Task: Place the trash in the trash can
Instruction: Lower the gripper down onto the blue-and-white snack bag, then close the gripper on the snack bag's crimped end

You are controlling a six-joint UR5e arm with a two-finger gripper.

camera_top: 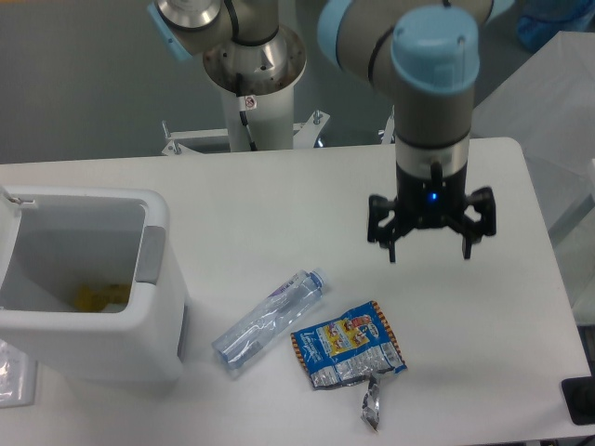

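Observation:
A crumpled blue-and-yellow snack bag (349, 356) with a silver inside lies flat on the white table near its front edge. Just left of it lies a clear squashed plastic bottle (268, 320), set diagonally. The white boxy trash can (139, 346) stands at the far left, with a grey tab on its right rim and something yellow at its bottom. My gripper (429, 252) hangs open above the table, up and to the right of the bag, with nothing between its fingers.
The robot's base column (253, 88) stands behind the table's far edge. A small black object (580, 400) sits at the front right corner. A piece of clear plastic (9, 376) lies at the left edge by the bin.

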